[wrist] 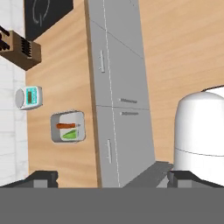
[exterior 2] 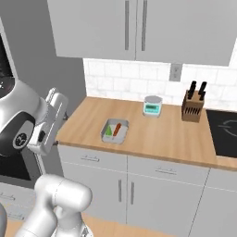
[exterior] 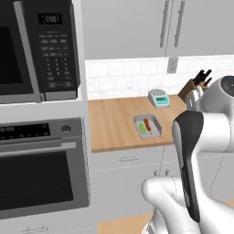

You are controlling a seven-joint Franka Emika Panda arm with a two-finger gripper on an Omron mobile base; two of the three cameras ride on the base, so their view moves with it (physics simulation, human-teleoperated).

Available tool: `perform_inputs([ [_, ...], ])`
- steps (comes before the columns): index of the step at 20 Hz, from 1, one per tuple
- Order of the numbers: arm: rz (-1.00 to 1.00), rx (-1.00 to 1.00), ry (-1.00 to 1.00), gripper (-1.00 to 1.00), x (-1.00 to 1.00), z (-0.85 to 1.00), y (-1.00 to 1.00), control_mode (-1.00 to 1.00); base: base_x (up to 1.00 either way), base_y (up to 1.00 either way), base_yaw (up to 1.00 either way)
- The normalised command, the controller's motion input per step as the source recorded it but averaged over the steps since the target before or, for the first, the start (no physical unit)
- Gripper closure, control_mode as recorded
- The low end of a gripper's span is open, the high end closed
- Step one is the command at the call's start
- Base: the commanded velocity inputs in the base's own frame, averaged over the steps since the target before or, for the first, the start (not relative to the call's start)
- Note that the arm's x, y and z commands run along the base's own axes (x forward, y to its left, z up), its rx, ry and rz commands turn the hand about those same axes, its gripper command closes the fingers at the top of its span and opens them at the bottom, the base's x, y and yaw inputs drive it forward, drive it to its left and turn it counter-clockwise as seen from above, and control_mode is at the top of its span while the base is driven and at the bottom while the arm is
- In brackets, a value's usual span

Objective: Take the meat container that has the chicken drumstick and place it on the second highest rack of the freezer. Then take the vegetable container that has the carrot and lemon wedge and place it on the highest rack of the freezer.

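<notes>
Hand view has my gripper (wrist: 109, 177) looking down over the wooden counter (wrist: 57, 78), fingers spread wide and holding nothing. The vegetable container (wrist: 68, 127) sits on that counter, just in front of the little kitchen scale (wrist: 29, 97) and near the counter's front edge. Inside it: the carrot (wrist: 66, 125) and the green lemon wedge (wrist: 70, 135), side by side. My guess is it's a light, rigid shallow tray with smooth walls, so a bit slippery. I'd pinch one side wall at its middle and keep it level, since both pieces lie loose and could slide out.
</notes>
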Motion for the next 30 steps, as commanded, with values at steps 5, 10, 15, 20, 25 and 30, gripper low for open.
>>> perform_inputs([
  [5, 0.00, 0.00, 0.00, -1.00, 0.00, 0.00, 0.00, 1.00, 0.54, -0.30, 0.02],
  [10, 0.03, 0.00, 0.01, -1.00, 0.13, -0.07, -0.10, -1.00, 0.18, -0.14, 0.03],
  [15, 0.11, 0.00, 0.14, -1.00, 0.63, -0.08, -0.32, -1.00, 0.00, 0.00, 0.00],
  [20, 0.11, 0.00, 0.27, -1.00, 0.72, -0.44, -0.11, -1.00, 0.00, 0.00, 0.00],
  [25, 0.10, 0.00, 0.17, -1.00, 0.54, -0.85, 0.00, -1.00, 0.00, 0.00, 0.00],
  [30, 0.10, 0.02, -0.02, -1.00, 0.36, -0.83, -0.15, -1.00, 0.00, 0.00, 0.00],
])
